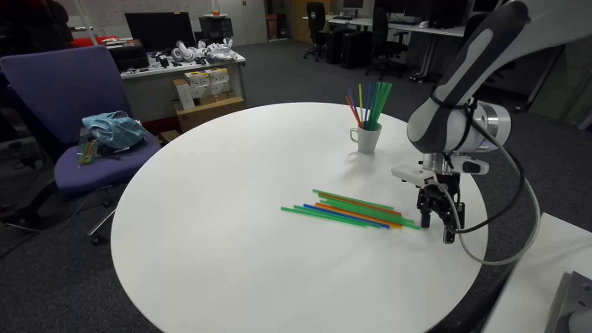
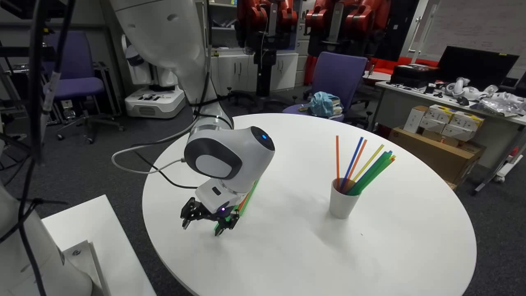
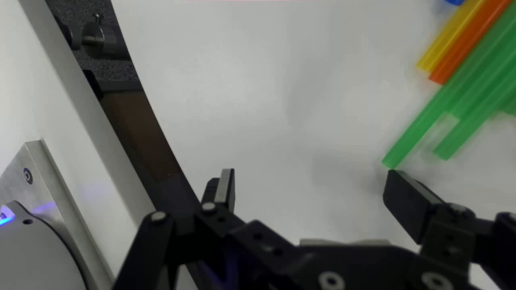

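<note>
My gripper (image 1: 437, 231) is open with nothing between its fingers. It is low over the white round table (image 1: 208, 231), at the end of a loose row of green, orange, blue and yellow straws (image 1: 354, 212). In the wrist view, the right fingertip of the gripper (image 3: 310, 189) appears right at the end of a green straw (image 3: 415, 129); I cannot tell whether they touch. In an exterior view, the arm and gripper (image 2: 202, 228) hide most of the straws (image 2: 248, 199). A white mug (image 1: 368, 140) stands upright with several coloured straws in it; it also shows in an exterior view (image 2: 342, 205).
A white side table (image 1: 550, 263) with a metal mounting plate stands beside the round table's edge. Cables (image 1: 536, 222) hang in a loop from the arm. A purple chair (image 1: 64, 88) with a blue cloth (image 1: 114, 129) stands beyond the table. A cluttered desk (image 1: 185, 67) is behind.
</note>
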